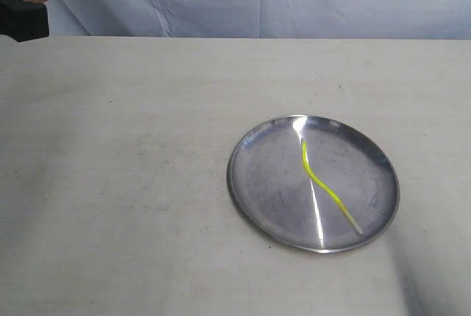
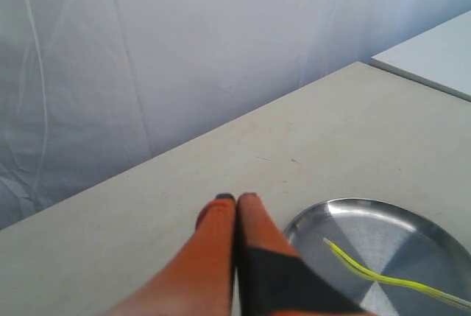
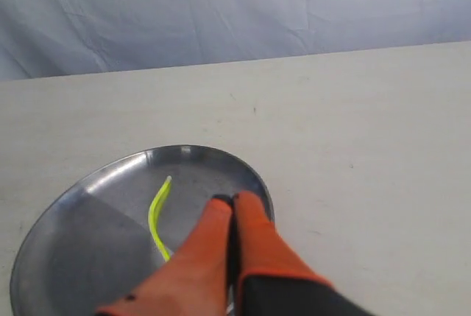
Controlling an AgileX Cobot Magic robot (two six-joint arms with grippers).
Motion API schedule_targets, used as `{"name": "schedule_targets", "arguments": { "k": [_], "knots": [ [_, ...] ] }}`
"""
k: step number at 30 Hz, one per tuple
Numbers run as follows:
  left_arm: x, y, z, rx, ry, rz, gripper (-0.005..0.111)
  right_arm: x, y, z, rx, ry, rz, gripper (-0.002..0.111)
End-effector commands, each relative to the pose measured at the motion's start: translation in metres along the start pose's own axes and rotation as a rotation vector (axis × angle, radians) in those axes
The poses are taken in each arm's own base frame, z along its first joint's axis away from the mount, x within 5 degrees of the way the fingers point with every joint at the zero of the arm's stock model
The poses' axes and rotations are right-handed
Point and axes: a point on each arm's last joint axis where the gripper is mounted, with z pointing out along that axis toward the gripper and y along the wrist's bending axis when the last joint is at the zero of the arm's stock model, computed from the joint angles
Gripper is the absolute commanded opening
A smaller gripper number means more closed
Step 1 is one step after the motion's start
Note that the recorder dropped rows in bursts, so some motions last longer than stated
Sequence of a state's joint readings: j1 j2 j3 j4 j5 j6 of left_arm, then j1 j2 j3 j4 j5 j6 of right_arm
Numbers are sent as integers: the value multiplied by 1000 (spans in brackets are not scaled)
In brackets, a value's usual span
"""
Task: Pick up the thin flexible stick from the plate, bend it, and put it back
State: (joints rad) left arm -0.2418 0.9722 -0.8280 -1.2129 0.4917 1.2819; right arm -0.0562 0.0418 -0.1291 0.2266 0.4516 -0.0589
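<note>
Yellow-green stick (image 3: pixel 152 216) on plate.

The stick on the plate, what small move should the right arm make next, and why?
Probably keep drawing the right arm clear: its jaws are pressed shut and empty, while the stick lies loose on the plate.

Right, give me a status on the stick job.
Looks done, or nearly: the thin flexible stick lies in the plate in an S-curve, so it seems bent and put back, though a curve alone cannot prove that. Nothing is in hand: the left gripper and right gripper are both shut and empty, off the stick. Left, if anything: only pulling the arms clear.
</note>
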Motion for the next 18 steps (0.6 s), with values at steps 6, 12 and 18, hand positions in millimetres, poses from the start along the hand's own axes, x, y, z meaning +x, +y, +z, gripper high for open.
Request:
{"name": "schedule_targets", "arguments": {
  "k": [6,12,18],
  "knots": [
    [0,-1,-1,-1,-4,-1,0,27,-6,7,24,53,-12,0],
    [0,-1,-1,1,-4,-3,0,34,-9,11,33,41,1,0],
    [0,-1,-1,4,-3,-3,0,35,-8,11,24,44,26,0]
  ]
}}
